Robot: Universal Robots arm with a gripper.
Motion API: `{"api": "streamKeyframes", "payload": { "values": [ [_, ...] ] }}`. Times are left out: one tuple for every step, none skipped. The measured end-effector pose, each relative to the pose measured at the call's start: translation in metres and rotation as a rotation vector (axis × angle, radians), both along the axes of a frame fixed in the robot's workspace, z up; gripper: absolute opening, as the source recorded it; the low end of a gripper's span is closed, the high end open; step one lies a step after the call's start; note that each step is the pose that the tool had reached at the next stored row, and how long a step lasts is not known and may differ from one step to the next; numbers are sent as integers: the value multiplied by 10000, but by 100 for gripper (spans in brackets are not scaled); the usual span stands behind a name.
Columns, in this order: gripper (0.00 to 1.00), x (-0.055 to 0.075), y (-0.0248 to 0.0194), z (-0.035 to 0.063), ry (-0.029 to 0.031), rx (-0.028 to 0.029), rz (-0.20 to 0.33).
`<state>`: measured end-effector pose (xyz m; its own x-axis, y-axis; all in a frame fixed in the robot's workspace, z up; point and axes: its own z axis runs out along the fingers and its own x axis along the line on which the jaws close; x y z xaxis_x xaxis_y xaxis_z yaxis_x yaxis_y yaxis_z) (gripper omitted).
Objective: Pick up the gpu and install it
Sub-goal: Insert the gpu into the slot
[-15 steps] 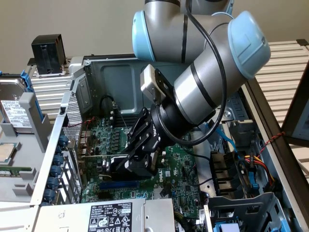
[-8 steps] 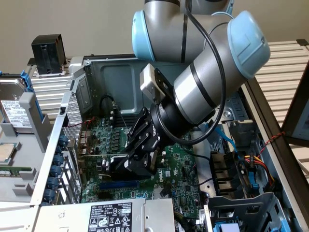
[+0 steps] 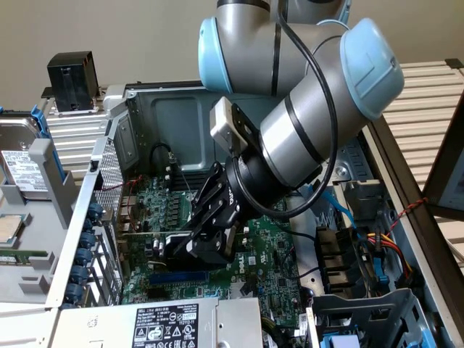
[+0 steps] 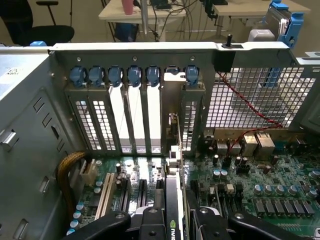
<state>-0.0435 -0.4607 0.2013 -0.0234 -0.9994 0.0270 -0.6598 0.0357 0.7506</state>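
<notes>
Tool clamps gpu inside open computer case, above motherboard.

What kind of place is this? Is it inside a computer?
Yes, this is the inside of an opened desktop computer, probably in a lab or workshop. You can see the green motherboard, the row of blue slot clips, and desks with cables behind the case.
</notes>
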Motion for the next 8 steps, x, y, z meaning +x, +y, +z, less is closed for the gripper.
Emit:
{"api": "streamKeyframes", "payload": {
  "values": [
    [27,0,0,-1,1,-1,1],
    [27,0,0,-3,2,0,1],
    [27,-1,0,-6,1,1,-1],
    [27,-1,1,-10,1,0,-4],
    [27,-1,0,-13,2,-2,-5],
    [27,-1,0,-15,2,-5,-6],
    [27,-2,0,-15,3,-8,-7],
    [27,-2,1,-18,3,-10,-8]
  ]
}}
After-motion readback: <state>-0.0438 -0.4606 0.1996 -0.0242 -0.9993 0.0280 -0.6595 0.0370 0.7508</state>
